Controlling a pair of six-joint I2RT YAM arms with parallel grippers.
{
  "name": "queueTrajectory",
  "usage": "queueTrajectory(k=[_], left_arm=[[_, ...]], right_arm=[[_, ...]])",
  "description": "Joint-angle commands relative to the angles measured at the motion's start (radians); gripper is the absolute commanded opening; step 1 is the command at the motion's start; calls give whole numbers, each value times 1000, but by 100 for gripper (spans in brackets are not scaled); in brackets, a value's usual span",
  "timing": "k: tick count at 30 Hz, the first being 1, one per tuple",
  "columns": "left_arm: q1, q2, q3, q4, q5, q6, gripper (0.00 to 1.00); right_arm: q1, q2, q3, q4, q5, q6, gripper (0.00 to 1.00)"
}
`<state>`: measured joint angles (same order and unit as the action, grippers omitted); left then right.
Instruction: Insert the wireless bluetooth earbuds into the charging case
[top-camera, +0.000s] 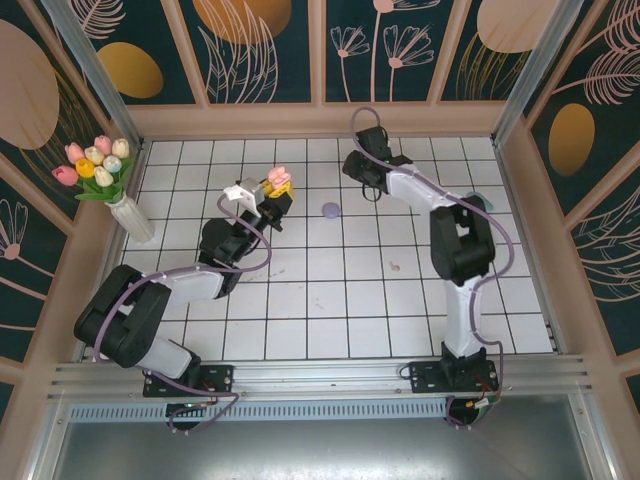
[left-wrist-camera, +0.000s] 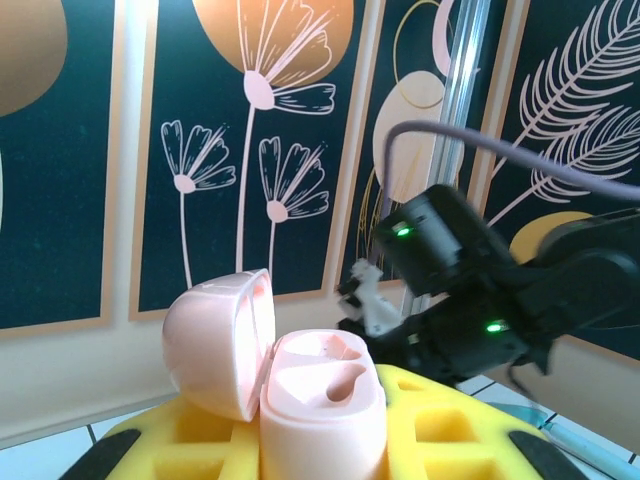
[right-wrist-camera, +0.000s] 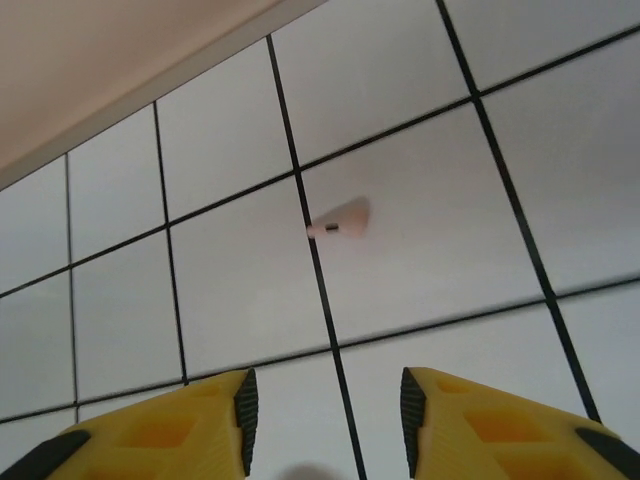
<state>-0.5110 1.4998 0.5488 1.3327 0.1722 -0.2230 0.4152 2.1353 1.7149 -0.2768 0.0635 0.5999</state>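
- Clamping the pale pink charging case between its yellow fingers, the left end effector holds it upright above the white tiled surface
- Lid of the case is hinged open to the left; its two moulded wells face up and look unfilled
- From above, that case sits at the tip of the left end effector, left of centre and toward the back wall
- Right end effector is released: its two yellow fingers stand apart with bare tile between them and nothing in the gap
- One pale pink earbud lies on the surface just ahead of those fingers, touching a dark grout line, not gripped
- Seen from above, the right end effector reaches to the far part of the surface, right of the held case
- A small purple item rests on a tile between the two end effectors; what it is cannot be told
- A white vase of tulips stands at the far left edge
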Motion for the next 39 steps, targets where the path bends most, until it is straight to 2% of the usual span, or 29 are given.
queueTrajectory(k=[1, 8, 16, 28, 39], left_arm=[[-6, 9, -6, 56, -13, -13, 0], [-4, 10, 5, 37, -4, -15, 0], [-4, -3, 7, 16, 3, -27, 0], [-3, 27, 7, 55, -5, -65, 0], [-4, 8, -1, 62, -21, -97, 0]], right_arm=[[-20, 111, 163, -60, -10, -54, 43], [-28, 359, 484, -106, 10, -147, 42], [-49, 536, 710, -146, -39, -143, 39], [-40, 584, 718, -264, -88, -174, 32], [-11, 589, 688, -412, 6, -235, 23]])
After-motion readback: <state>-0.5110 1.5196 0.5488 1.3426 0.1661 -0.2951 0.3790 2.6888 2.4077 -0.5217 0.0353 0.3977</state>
